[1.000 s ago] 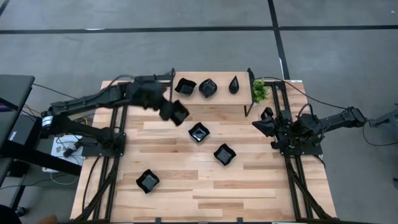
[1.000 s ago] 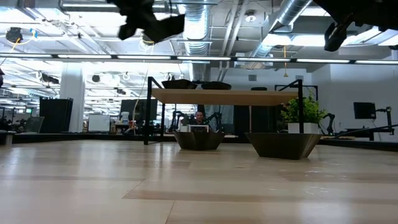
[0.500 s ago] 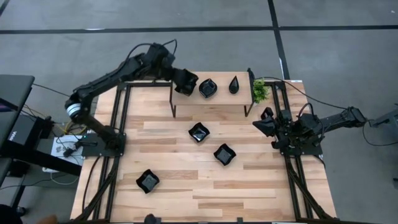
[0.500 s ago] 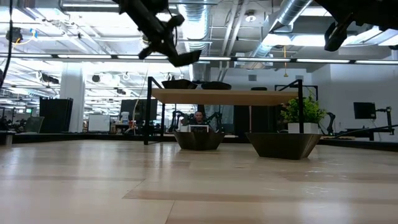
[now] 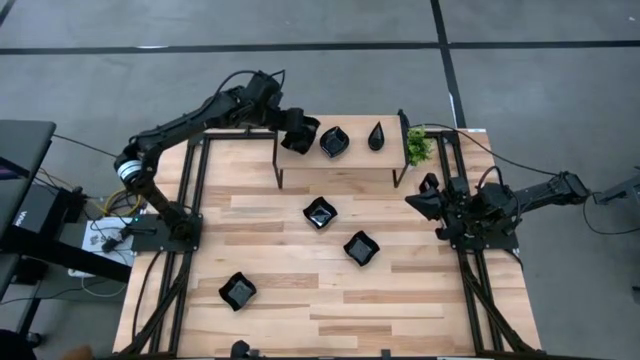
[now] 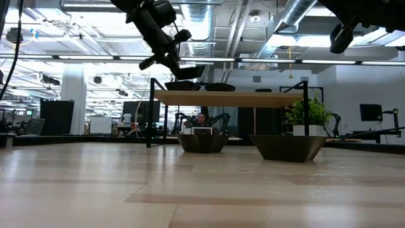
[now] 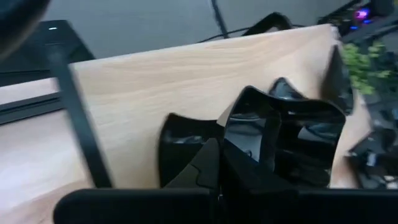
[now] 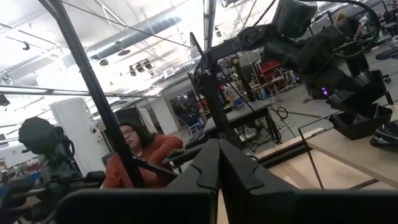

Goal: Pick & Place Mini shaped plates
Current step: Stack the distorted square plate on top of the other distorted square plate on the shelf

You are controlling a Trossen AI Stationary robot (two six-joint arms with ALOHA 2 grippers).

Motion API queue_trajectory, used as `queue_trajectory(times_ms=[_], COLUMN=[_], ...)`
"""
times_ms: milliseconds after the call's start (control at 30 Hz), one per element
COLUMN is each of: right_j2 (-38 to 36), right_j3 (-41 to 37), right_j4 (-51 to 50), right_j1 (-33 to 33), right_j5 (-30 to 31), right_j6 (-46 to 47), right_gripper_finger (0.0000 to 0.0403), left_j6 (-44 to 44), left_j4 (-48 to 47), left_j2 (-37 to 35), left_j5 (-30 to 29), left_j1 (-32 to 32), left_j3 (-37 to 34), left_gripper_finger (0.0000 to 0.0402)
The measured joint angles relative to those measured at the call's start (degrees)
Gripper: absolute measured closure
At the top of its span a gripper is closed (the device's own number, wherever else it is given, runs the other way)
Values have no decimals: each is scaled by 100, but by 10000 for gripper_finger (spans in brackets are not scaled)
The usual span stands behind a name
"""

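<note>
My left gripper [image 5: 289, 127] is over the left end of the raised wooden shelf [image 5: 352, 166], shut on a black mini plate [image 5: 302, 133]. That plate [image 6: 190, 69] hangs just above another black plate [image 6: 182, 85] lying on the shelf. Two more dark plates [image 5: 334, 141] [image 5: 376, 136] sit farther right on the shelf. Three black plates lie on the table [image 5: 320, 212] [image 5: 361, 247] [image 5: 237, 291]. My right gripper [image 5: 424, 198] waits, shut, at the table's right edge. My left gripper holds the plate by the rim [image 7: 239, 134] nearest the fingers, which the plate hides past that point. The fingers slant in from the table's left side and above. The plate is lifted clear, slightly tilted, just over the shelf's left plate [image 7: 180, 144].
A small green plant [image 5: 418, 147] stands at the shelf's right end. The shelf stands on thin black legs [image 6: 152, 114] near the table's far edge. Bare wood lies between the three table plates and along the near edge.
My left gripper has carried the plate from over the table, in front of the shelf, toward the far edge to the shelf's left end. It has turned there and come down a little toward the plate on the shelf.
</note>
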Motion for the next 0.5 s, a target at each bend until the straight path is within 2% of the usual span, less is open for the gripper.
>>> queue_trajectory(times_ms=[167,500], right_j2=[1,0], right_j3=[0,0], right_j4=[-6,-4], right_j1=[-1,0], right_j5=[0,2], right_j6=[0,-2], right_gripper_finger=[403,403], left_j6=[-14,-161], left_j4=[-341,-325], left_j2=[-10,34], left_j5=[-361,-399], left_j1=[0,-52], left_j3=[2,0], left_gripper_finger=[398,398])
